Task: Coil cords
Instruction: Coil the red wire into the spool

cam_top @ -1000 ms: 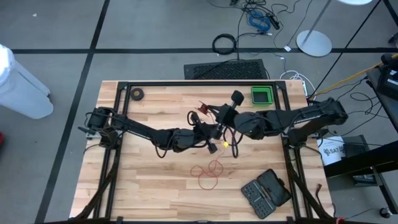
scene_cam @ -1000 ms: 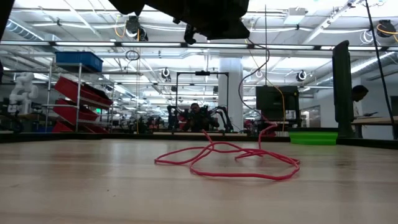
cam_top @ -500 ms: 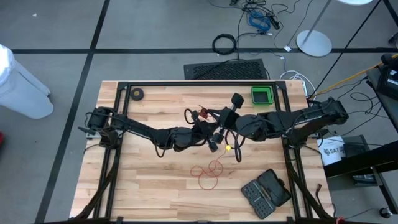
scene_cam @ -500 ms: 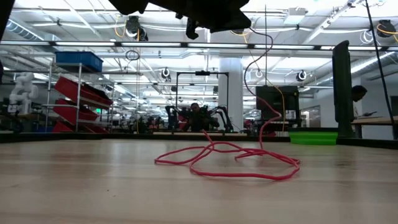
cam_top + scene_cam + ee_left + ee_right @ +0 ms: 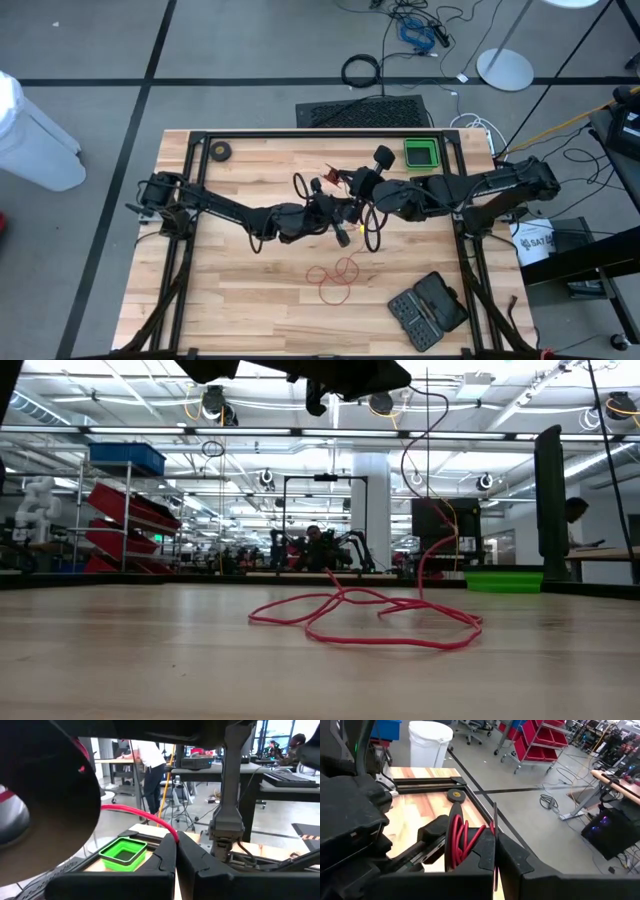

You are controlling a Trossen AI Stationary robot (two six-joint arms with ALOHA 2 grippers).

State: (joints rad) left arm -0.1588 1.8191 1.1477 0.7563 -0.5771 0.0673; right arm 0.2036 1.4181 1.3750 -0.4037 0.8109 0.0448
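Above the tabletop (image 5: 230,300), my left pincer (image 5: 176,851) pinches the red cord (image 5: 135,813) beside the black reel (image 5: 454,837); my right pincer (image 5: 495,845) is clenched too. Loose cord (image 5: 370,618) lies below (untidy loops). I'd wind slowly, keeping tension.

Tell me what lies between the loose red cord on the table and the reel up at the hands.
Nothing visible does. The loose red cord lies on bare wood of the table, and one strand rises freely from it to the reel at the right hand. The left hand is shut on that cord. The tool case sits off to one side.
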